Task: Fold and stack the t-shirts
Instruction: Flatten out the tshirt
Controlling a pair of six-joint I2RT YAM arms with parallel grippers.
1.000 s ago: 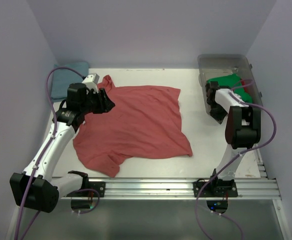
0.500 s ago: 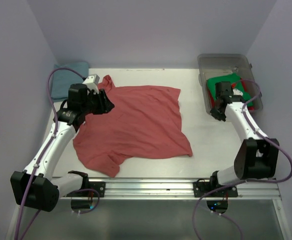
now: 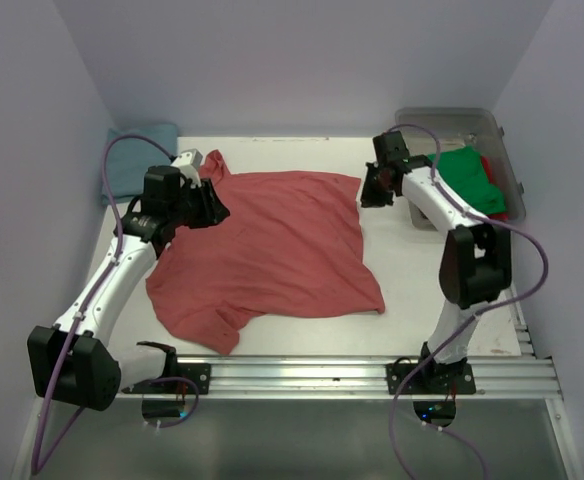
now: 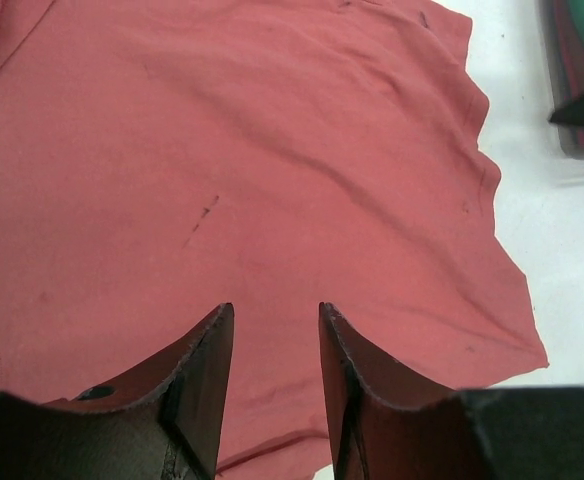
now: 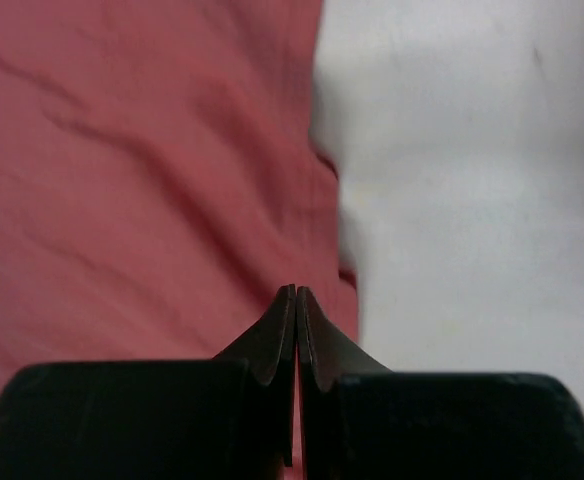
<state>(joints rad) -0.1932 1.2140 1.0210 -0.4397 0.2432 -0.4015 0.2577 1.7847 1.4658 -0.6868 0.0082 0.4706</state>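
White tabletop [image 3: 412, 280], boxed by pale lilac walls [image 3: 302, 60], carries the salmon-red t-shirt [image 3: 272, 250] spread flat mid-table. The left gripper [image 4: 272, 315] hangs parted over its left side. The right gripper [image 5: 295, 295], clenched shut, hovers at its far-right corner. A green t-shirt [image 3: 467, 175] lies in the clear bin [image 3: 442, 118].

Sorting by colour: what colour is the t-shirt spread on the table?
The t-shirt is plain salmon-red; the top external view shows it best.

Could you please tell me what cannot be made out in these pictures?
- Red shirt: top view, mostly under the green shirt in the bin.
- Right hand: right wrist view blurred; contact with the salmon shirt unclear.
- Salmon shirt's far-left edge: top view, left hand hides it.
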